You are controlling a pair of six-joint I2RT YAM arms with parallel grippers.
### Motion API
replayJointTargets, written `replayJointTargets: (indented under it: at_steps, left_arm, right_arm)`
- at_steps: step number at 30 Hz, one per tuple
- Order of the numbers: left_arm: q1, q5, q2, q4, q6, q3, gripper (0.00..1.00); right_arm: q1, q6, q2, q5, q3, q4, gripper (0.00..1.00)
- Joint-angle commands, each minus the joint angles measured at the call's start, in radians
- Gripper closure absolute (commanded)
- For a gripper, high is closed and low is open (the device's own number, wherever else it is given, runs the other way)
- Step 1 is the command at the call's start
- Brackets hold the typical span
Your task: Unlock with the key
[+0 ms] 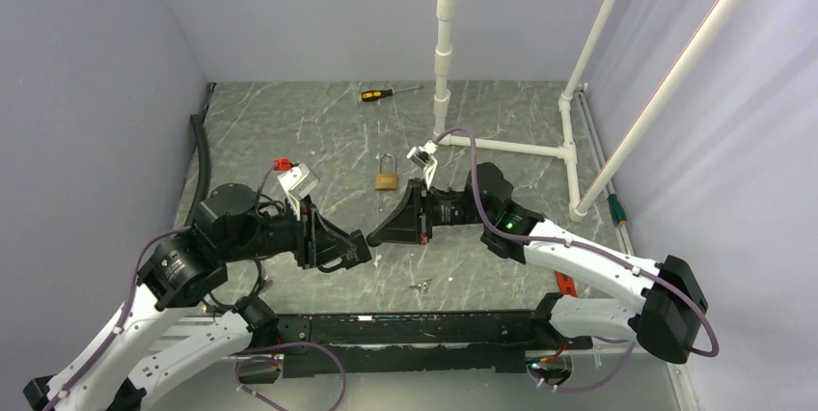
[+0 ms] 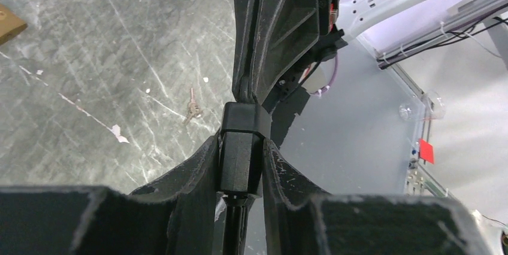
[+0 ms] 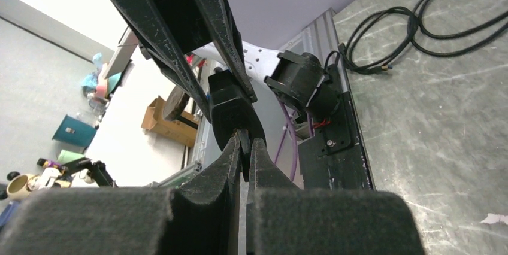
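A brass padlock (image 1: pixel 388 179) with a steel shackle lies on the table beyond the grippers; its corner shows in the left wrist view (image 2: pixel 8 24). A small silver key bunch (image 1: pixel 420 284) lies loose on the table, and it also shows in the left wrist view (image 2: pixel 191 110). My left gripper (image 1: pixel 363 240) (image 2: pixel 240 142) is shut on a small black block (image 2: pixel 239 147) held above the table. My right gripper (image 1: pixel 376 233) (image 3: pixel 245 145) meets it tip to tip and is shut on a thin black edge of that same block (image 3: pixel 230 114). I cannot tell what the block is.
A yellow-handled screwdriver (image 1: pixel 378 95) lies at the back. A white pipe frame (image 1: pixel 521 149) stands at the back right. A black hose (image 1: pixel 201 155) runs along the left wall. A metal rail (image 1: pixel 405 319) borders the near edge.
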Motion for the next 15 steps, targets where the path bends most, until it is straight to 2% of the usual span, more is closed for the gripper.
replayJointTargets:
  at_steps: [1, 15]
  left_arm:
    - [0.003, -0.129, -0.022, 0.106, 0.051, -0.017, 1.00]
    - [0.004, -0.178, -0.048, 0.128, 0.127, -0.042, 1.00]
  right_arm:
    - [0.004, -0.003, 0.008, 0.062, 0.066, -0.084, 1.00]
    - [0.004, 0.038, 0.078, 0.081, 0.136, -0.186, 1.00]
